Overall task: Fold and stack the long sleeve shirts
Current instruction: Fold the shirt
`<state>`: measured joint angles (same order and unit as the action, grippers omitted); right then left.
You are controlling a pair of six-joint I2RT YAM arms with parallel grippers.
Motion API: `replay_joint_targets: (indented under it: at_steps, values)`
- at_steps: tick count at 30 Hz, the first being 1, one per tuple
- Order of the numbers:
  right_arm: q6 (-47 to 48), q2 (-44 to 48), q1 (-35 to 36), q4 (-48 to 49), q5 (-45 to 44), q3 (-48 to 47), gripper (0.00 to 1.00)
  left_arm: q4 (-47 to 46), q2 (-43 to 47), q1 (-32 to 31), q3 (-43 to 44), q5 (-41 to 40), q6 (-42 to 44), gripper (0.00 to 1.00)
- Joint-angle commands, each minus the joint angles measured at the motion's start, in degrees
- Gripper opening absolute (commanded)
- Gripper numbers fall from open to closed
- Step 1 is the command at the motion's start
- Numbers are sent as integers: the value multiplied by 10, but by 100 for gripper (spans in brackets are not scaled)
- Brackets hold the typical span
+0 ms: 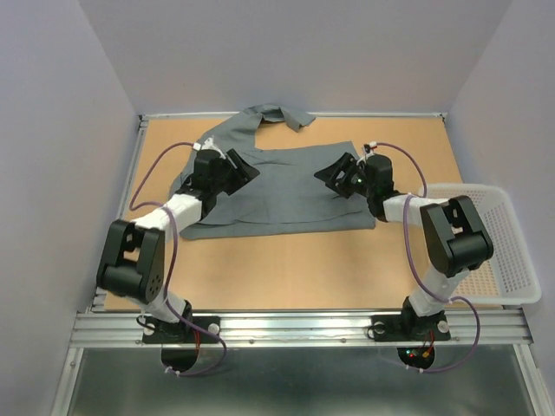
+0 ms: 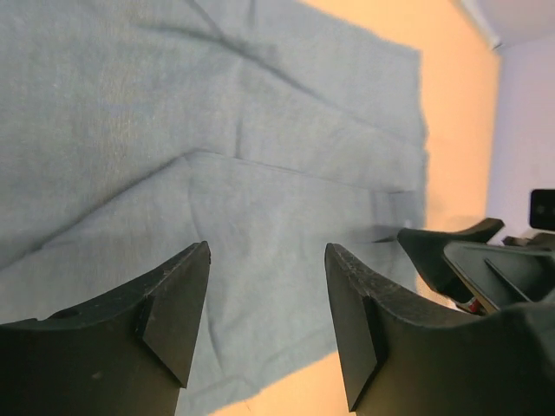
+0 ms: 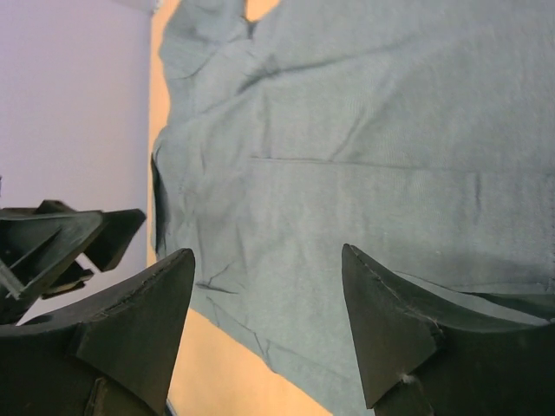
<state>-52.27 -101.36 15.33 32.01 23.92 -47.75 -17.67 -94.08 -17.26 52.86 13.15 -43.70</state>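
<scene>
One long sleeve shirt (image 1: pixel 286 204), plain grey, lies flat on the tan table (image 1: pixel 295 269) with a bunched part (image 1: pixel 276 116) reaching toward the back edge. My left gripper (image 1: pixel 244 168) hovers over the shirt's left part, open and holding nothing. My right gripper (image 1: pixel 335 175) hovers over its right part, also open and empty. In the left wrist view the open gripper (image 2: pixel 268 251) frames smooth cloth (image 2: pixel 217 156) with a fold line across it. In the right wrist view the gripper (image 3: pixel 267 256) stands over the shirt (image 3: pixel 364 130) near its edge.
A white mesh basket (image 1: pixel 512 260) sits at the table's right edge, beside the right arm. Lilac walls close in the left, back and right sides. Each wrist view shows the other gripper: the right one (image 2: pixel 451 256) and the left one (image 3: pixel 74 234).
</scene>
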Motion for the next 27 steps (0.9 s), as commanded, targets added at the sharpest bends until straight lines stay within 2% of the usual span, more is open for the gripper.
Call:
replay_joint_targets:
  at_steps: [1, 5, 10, 17, 22, 27]
  values:
    - [46, 41, -5, -40, 0, -23, 74, 18, 103, 20, -69, -33, -3, 67]
    - [45, 44, -4, -48, 10, -12, 74, 27, 121, 39, -127, -29, -15, 67]
    - [33, 38, -5, -48, -26, 36, 74, 18, 134, 92, -197, -22, -38, 67]
    - [45, 31, -4, -49, -34, 80, 74, 39, 139, 105, -217, -28, -34, 67]
    - [53, 39, -4, -105, -46, 114, 74, 62, 151, 118, -231, -33, -39, 67]
    - [65, 86, -5, -141, -63, 144, 74, 106, 208, 130, -224, -50, -20, 67]
